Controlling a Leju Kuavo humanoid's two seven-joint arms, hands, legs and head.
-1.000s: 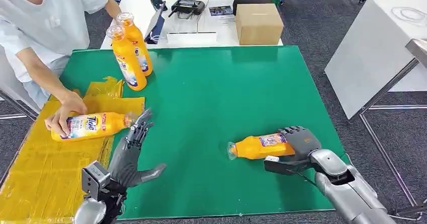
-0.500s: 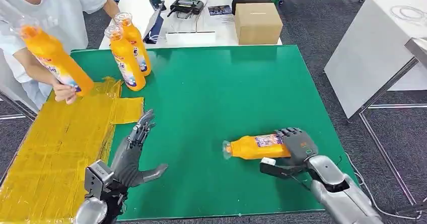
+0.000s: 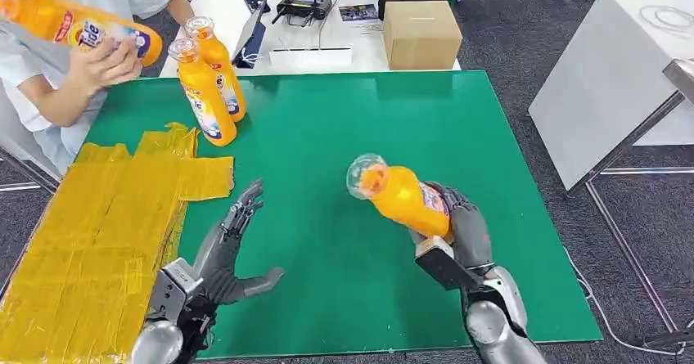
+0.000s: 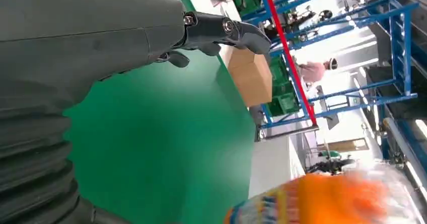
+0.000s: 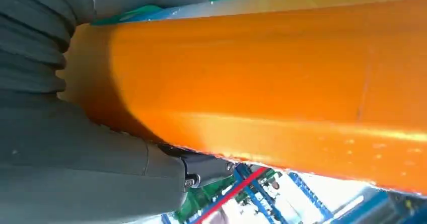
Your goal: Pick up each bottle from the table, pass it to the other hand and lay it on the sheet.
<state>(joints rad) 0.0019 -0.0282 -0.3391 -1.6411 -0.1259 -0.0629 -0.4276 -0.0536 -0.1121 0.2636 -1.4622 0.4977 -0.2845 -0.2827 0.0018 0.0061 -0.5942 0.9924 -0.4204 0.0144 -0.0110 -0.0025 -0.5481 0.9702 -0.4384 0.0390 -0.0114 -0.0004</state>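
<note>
Right hand (image 3: pixel 458 229) at about 5 o'clock over the green table mat (image 3: pixel 344 135), clenched round the base half of an orange plastic bottle with a clear cap (image 3: pixel 399 195). Bottle lifted clear of the mat, tilted, cap pointing up and toward 10 o'clock. Close up from the right wrist, grey fingers (image 5: pixel 151 173) wrapped against the orange wall of the same bottle (image 5: pixel 272 83).

Left hand (image 3: pixel 225 253) at 7 o'clock, released and holding nothing, fingers stretched out toward 1 o'clock, thumb splayed sideways, just beside the edge of the yellow taped sheet (image 3: pixel 98 233). Sheet spread flat along the 9 o'clock side of the mat.

Two more orange bottles, standing upright (image 3: pixel 206 90) at 11 o'clock, touching each other, near the far corner of the sheet. At the 10 o'clock corner, a person's hand (image 3: pixel 102 61) gripping another orange bottle (image 3: pixel 78 27) in the air, lying nearly level. Beyond the mat at 12 o'clock, a brown cardboard box (image 3: pixel 421 35) on a white table (image 3: pixel 327 57).
</note>
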